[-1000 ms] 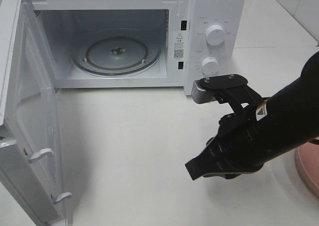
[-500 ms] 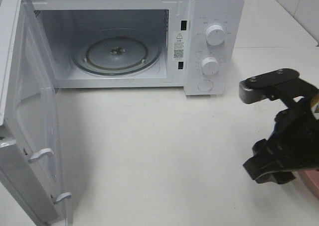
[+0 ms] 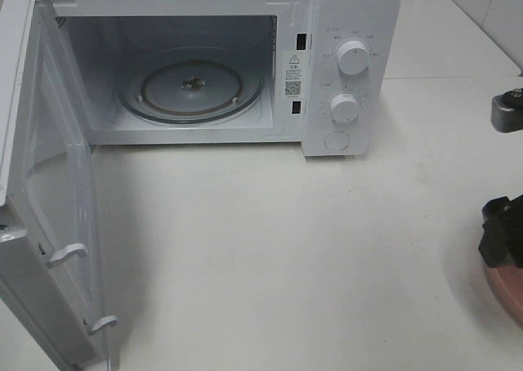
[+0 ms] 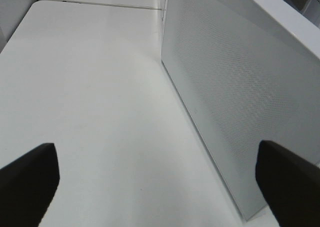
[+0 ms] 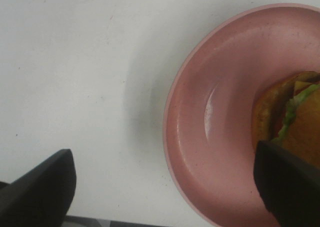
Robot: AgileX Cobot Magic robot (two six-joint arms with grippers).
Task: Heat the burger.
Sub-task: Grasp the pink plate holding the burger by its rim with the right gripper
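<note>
White table (image 3: 245,248) fills the high view, with a white microwave (image 3: 359,11) at 12 o'clock. Its door (image 3: 41,183) swings wide out to 9 o'clock, so the mouth faces 6 o'clock and the glass turntable (image 3: 192,85) inside has nothing on it. At 4 o'clock, right at the edge of the high view, sits a pink plate (image 5: 210,137). The burger (image 5: 302,132) is on that plate, near its far side, with green lettuce peeking out. Only part of it shows, and only in the right wrist view. The right gripper (image 5: 164,187) hangs over the plate's near rim with its two fingers spread wide and nothing in them. The burger is not between the fingers; it sits just beside one finger, off to one side. I think it lies farther out toward 3 or 4 o'clock, past the edge of the high view, so the right arm needs to slide that way before it can pinch. The burger is round, so it has no long side to line up with. The right arm is much nearer to it. The left gripper (image 4: 159,182) is spread wide too, holding nothing, beside a white dotted panel that looks like the door. From the plate to the microwave mouth the table is bare, so the way toward 11 o'clock looks free. The plate rim and the microwave's front corner are the edges to watch.
</note>
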